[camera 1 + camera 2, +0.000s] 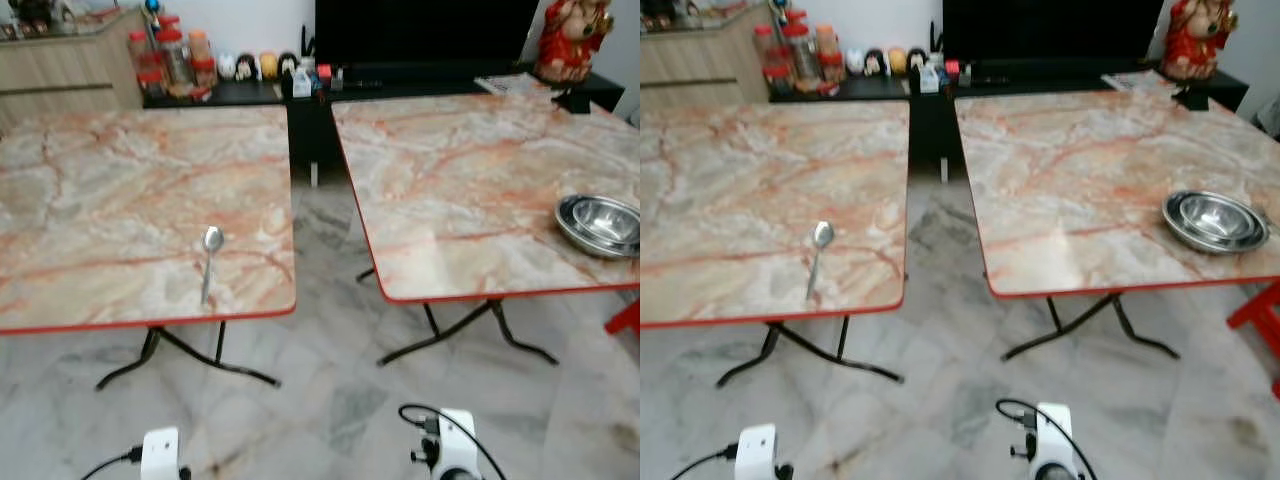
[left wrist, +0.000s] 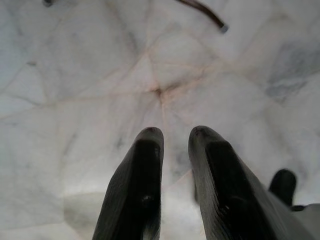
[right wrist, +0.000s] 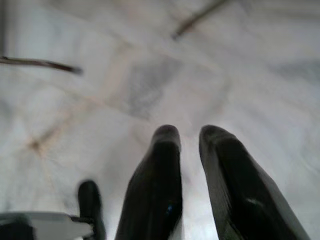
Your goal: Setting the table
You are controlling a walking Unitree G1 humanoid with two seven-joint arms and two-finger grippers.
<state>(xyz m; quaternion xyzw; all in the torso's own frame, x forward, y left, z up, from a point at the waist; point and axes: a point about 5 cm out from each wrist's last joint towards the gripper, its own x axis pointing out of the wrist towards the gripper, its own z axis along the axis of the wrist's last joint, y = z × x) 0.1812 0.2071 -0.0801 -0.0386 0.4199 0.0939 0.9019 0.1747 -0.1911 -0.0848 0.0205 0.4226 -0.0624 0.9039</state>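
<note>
Two marble-topped tables: spoon on left table, nested steel bowls on right table. Left gripper and right gripper hang over the floor, fingers slightly parted, holding nothing.

Beyond the two tables, a dark low cabinet runs along the wall, carrying red-lidded jars, small figurines and a red statue. A black screen stands behind. Pale marble floor spreads underneath.
</note>
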